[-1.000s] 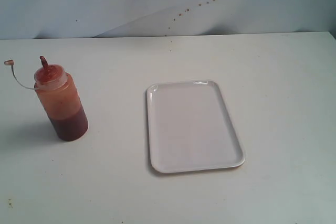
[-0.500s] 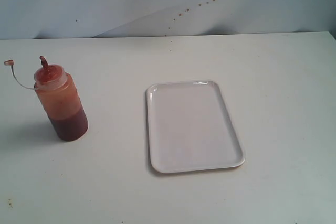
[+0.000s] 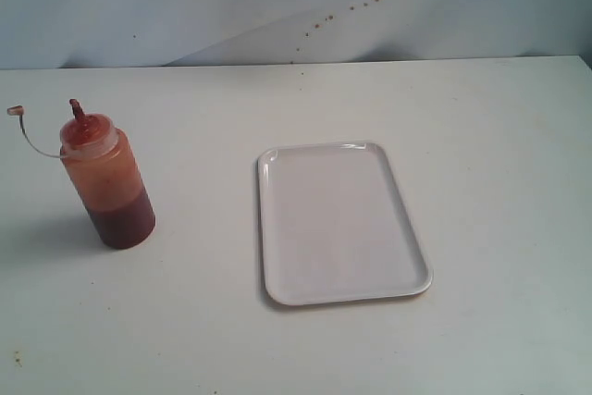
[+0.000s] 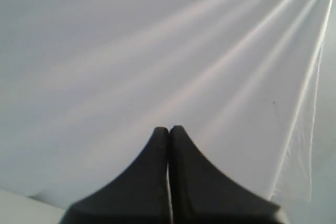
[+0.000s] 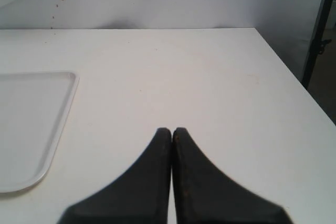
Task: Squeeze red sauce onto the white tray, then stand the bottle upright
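Note:
The bottle (image 3: 104, 182) stands upright on the left of the table, translucent red-orange with dark red sauce (image 3: 122, 219) in its lower part, a red nozzle and a small cap (image 3: 15, 110) dangling on a tether. The white tray (image 3: 340, 222) lies flat near the middle, bare; its corner (image 5: 31, 124) shows in the right wrist view. Neither arm appears in the exterior view. My left gripper (image 4: 169, 129) is shut with nothing in it, facing a white backdrop. My right gripper (image 5: 171, 130) is shut and empty, above the table beside the tray.
A white table (image 3: 481, 136) carries both things. A creased white backdrop (image 3: 185, 6) with small red-brown specks rises behind it. The table's far right edge (image 5: 294, 77) meets a dark stand (image 5: 317, 30).

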{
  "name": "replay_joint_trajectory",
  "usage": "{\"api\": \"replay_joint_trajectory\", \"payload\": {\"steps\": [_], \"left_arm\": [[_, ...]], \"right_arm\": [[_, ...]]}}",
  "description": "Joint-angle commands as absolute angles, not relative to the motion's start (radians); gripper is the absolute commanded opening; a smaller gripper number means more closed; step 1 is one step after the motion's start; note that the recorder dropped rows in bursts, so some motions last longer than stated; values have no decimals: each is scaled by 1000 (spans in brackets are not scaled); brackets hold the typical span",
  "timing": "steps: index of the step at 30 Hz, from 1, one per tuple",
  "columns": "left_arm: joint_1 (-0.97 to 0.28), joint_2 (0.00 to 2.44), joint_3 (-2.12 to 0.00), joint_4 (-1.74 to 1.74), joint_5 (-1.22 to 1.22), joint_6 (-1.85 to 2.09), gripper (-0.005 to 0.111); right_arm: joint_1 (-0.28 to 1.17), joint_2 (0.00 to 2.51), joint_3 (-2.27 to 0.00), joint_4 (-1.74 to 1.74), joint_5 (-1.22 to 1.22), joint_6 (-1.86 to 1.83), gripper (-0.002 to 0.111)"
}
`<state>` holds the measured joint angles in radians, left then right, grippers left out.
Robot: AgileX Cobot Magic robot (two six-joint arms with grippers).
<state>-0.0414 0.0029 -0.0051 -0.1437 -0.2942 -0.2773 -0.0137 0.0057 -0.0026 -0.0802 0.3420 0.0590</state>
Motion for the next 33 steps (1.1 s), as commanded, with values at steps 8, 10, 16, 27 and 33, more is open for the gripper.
{"api": "replay_joint_trajectory", "payload": {"steps": [8, 10, 16, 27, 33], "left_arm": [[-40, 0, 0, -153, -456, -320, 0], [-40, 9, 0, -153, -475, -282, 0], [-40, 282, 0, -155, -691, -293, 0], [-40, 1234, 0, 48, -1221, -294, 0], [-40, 1583, -71, 93, -1221, -205, 0]], "right_arm": [[-20, 0, 0, -75, 341, 61, 0], [-20, 0, 0, -75, 341, 61, 0], [-20, 0, 0, -75, 341, 61, 0], [-20, 0, 0, -75, 341, 61, 0], [-20, 0, 0, -75, 341, 61, 0]]}}
